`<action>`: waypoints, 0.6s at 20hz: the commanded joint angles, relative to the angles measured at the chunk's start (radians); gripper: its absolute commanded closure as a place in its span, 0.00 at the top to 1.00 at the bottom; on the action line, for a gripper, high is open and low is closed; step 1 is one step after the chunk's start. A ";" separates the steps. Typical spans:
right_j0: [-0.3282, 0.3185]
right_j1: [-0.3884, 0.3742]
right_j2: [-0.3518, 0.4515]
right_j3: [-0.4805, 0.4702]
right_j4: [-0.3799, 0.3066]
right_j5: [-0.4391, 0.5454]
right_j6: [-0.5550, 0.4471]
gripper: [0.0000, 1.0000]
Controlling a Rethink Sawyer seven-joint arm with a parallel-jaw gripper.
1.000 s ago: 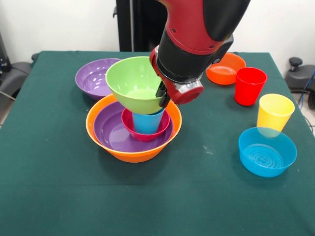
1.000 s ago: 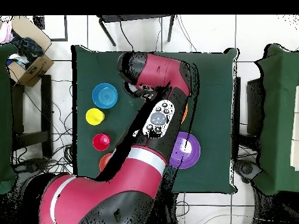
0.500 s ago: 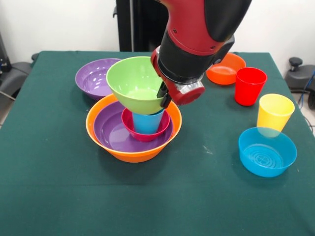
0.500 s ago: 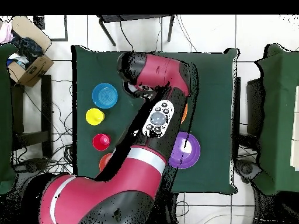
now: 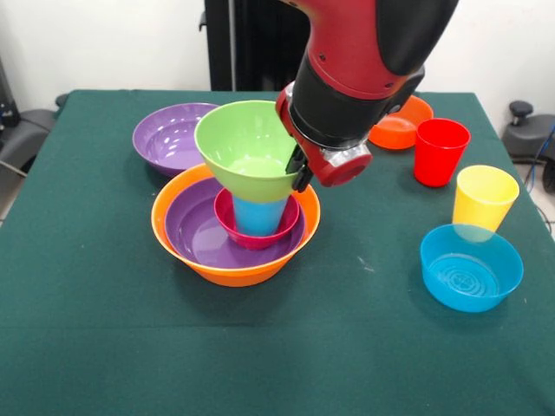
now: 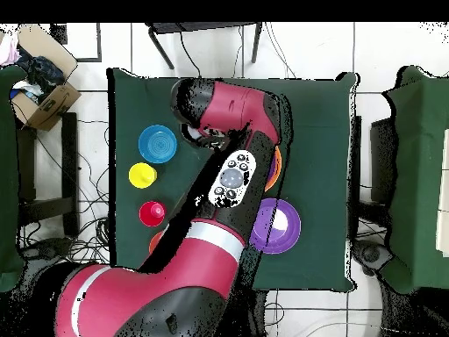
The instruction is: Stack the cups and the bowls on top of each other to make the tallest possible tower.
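The surface [image 5: 104, 347] is covered in dark green cloth. The red and black arm [image 5: 368, 61] comes down over its middle, and from overhead it hides most of the tower.

The tower [image 5: 236, 227] stands left of centre in the front view. Its base is the large orange bowl [image 5: 178, 238]; a purple bowl [image 5: 195, 230] nests in that, a small pink-red bowl [image 5: 227, 224] sits in the purple one, and a blue cup [image 5: 258, 215] stands upright in the pink-red bowl. The lime bowl [image 5: 247, 149] is right over the blue cup, its bottom at the cup's rim, tilted a little toward the camera.

The end effector [image 5: 301, 166] grips the lime bowl by its right rim, pinching the wall.

A second purple bowl [image 5: 169, 136] lies just behind the tower to the left, its rim partly hidden by the lime bowl. To the right, well apart from the tower, are a small orange bowl [image 5: 401, 121], a red cup [image 5: 440, 152], a yellow cup [image 5: 484, 198] and, nearest the camera, a small blue bowl [image 5: 471, 267], with the yellow cup just behind it.
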 commanded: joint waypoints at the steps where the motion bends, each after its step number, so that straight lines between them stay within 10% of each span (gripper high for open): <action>1: 0.020 0.044 0.139 0.016 0.004 0.002 0.074 0.00; 12: 0.015 0.048 0.134 0.011 -0.005 -0.001 0.061 0.00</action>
